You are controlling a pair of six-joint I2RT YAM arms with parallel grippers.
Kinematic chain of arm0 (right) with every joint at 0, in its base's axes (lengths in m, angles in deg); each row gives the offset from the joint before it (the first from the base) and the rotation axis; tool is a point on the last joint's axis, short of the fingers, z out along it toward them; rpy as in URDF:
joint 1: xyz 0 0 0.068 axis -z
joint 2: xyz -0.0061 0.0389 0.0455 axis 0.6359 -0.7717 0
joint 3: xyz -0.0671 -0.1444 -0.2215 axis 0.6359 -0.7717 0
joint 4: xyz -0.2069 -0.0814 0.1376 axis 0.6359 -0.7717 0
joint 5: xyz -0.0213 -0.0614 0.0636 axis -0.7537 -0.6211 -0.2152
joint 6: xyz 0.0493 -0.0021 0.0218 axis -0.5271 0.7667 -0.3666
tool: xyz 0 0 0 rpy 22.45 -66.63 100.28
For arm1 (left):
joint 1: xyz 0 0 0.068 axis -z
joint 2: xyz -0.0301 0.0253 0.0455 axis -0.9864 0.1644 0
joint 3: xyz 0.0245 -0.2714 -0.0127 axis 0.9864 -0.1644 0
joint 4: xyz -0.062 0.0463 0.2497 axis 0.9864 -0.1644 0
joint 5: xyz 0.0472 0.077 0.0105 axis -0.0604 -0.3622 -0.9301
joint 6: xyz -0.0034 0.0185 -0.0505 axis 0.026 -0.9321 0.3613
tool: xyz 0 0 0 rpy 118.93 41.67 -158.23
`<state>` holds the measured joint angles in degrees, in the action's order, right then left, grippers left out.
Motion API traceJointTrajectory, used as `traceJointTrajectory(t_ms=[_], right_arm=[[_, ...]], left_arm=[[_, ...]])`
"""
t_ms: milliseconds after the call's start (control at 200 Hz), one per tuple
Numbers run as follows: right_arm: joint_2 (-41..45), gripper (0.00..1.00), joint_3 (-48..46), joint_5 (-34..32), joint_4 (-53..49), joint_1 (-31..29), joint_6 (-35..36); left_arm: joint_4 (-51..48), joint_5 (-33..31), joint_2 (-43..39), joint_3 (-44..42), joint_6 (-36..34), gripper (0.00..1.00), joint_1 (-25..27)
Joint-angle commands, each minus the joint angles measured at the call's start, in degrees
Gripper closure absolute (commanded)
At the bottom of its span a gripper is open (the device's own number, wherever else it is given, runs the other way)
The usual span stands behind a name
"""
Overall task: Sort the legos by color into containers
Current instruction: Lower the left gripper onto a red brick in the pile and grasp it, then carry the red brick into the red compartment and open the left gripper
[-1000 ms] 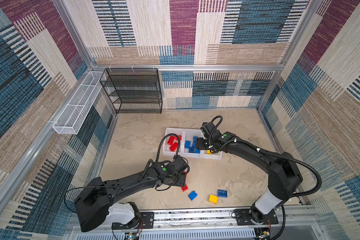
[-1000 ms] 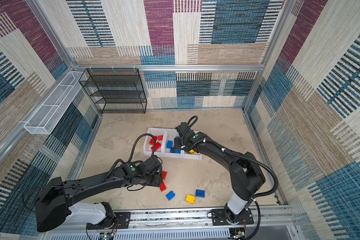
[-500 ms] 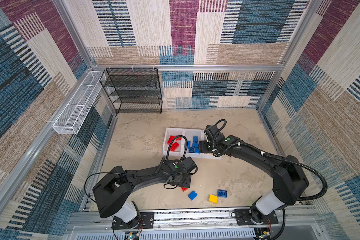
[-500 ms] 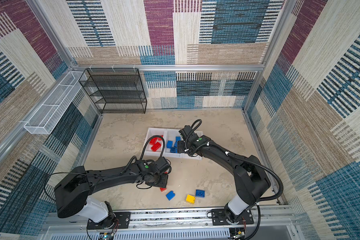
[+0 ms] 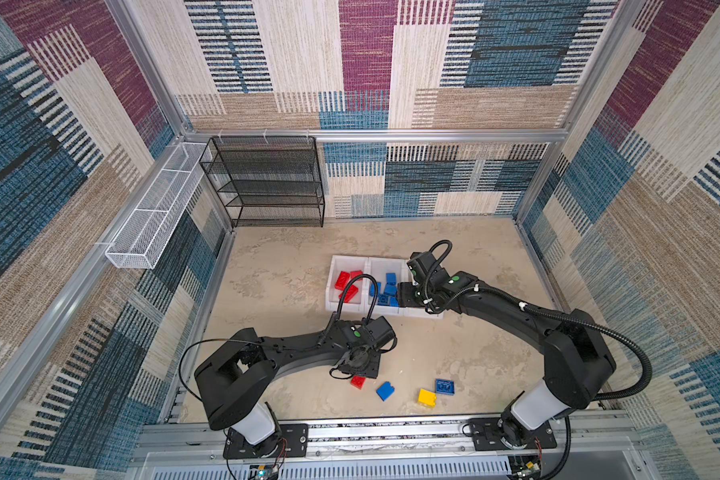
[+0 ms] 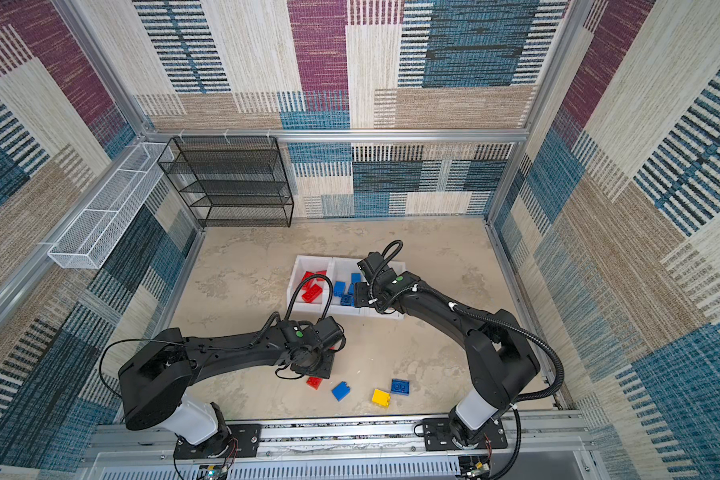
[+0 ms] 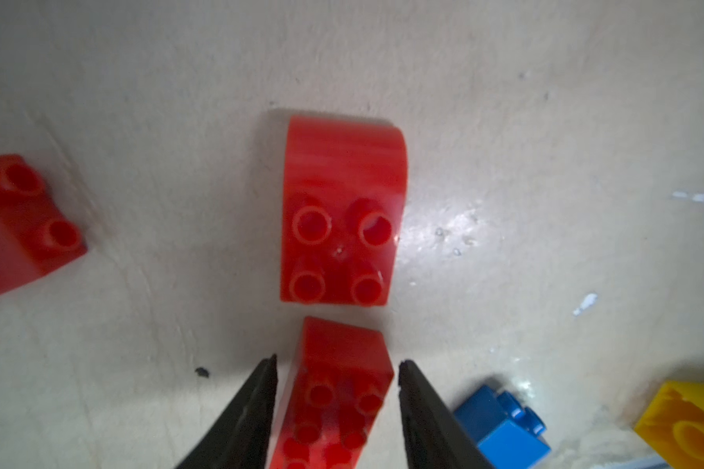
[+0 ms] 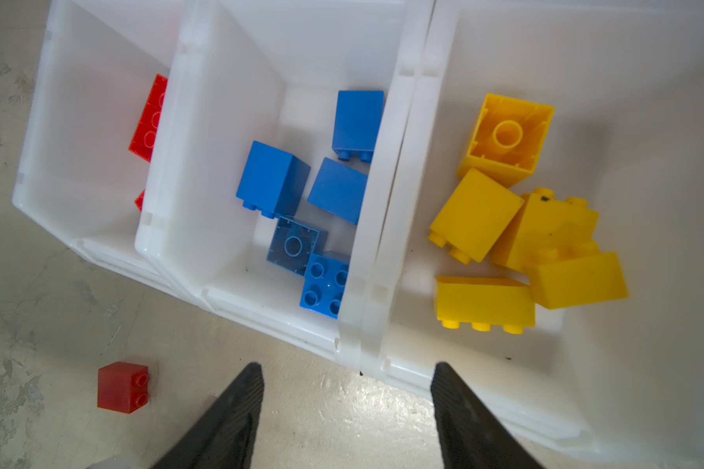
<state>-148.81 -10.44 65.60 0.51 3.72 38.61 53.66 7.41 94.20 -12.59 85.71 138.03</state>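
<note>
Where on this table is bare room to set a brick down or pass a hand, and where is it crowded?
Bare: the table between the black mesh rack and the white bins, and the patch from the bins' front rim to the yellow brick. Crowded: the front strip, where the red brick, blue brick and yellow brick lie beside the left end effector.

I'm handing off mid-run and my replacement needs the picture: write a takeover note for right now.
Left claw: open, jaws straddling a red brick on the table, not yet gripped.
Right claw: open, empty, by the near rim where the blue bin and yellow bin meet.
Done: red bin, blue bin and yellow bin each hold only their colour.
Left: that brick, second red brick, third red brick, blue brick, second blue brick, yellow brick, all loose on the table.
</note>
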Motion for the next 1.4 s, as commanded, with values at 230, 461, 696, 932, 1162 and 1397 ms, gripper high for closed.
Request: traceJointTrajectory(t_ms=[230, 461, 696, 932, 1162, 1397], right_arm=[[-0.3, 0.31, -0.6, 0.4, 1.9, 0.1, -0.9], [0.1, 0.32, -1.3, 0.3, 2.3, 0.2, -1.0], [1.8, 0.33, -1.8, -0.2, 2.1, 0.8, -1.0], [3.2, 0.33, -1.4, -0.9, 1.2, 1.5, -0.8], [3.5, 0.34, -0.5, -1.2, 0.2, 1.6, -1.4], [4.1, 0.34, 0.1, -1.6, -1.5, 1.6, -2.3]], left_arm=[[-0.7, -1.6, 0.1, 0.4, -0.4, 0.54, 0.4], [-0.7, -1.8, 0.9, 0.2, -0.9, 0.66, 0.4], [-3.6, -3.9, -2.2, 2.9, -3.5, 0.7, -0.1], [-4.8, -7.0, -10.8, 9.5, -14.1, 0.7, -11.4], [-1.1, -3.9, -1.5, 19.0, -26.1, 0.69, -25.5], [-3.8, 0.0, 13.2, 34.1, -30.1, 0.67, -31.2]])
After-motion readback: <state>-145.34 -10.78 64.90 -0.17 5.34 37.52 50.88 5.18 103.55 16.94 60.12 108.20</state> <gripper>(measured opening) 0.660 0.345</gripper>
